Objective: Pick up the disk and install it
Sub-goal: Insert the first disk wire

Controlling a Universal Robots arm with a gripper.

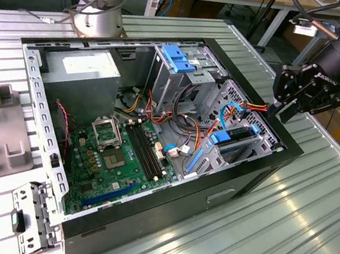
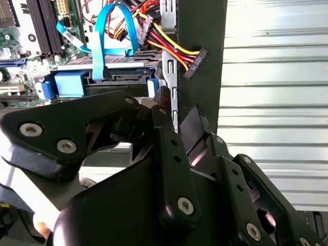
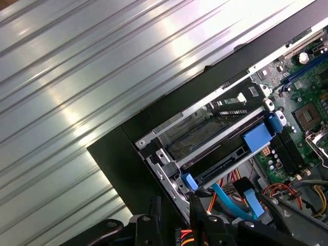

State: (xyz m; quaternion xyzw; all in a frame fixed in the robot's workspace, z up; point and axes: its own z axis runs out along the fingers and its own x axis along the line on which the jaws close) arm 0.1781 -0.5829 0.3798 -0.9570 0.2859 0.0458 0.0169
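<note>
Already the disk (image 1: 241,139) is sitting in the bay at the case's corner, blue rails showing. Empty and parted, the claw (image 1: 290,100) is hovering just outside; stiff, fairly heavy and shock-sensitive, it is probably best gripped by its rails.

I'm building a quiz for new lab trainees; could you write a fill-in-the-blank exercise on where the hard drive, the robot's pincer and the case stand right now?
1. The flat grey hard drive with bright blue plastic rails sits in a bay inside the open black computer ____.
2. In the exterior view, the black pincer hangs over the case's ____ edge.
3. The case rests on a ribbed ____ tabletop.
4. The pincer is holding ____.

Missing words: case; right; metal; nothing
</note>
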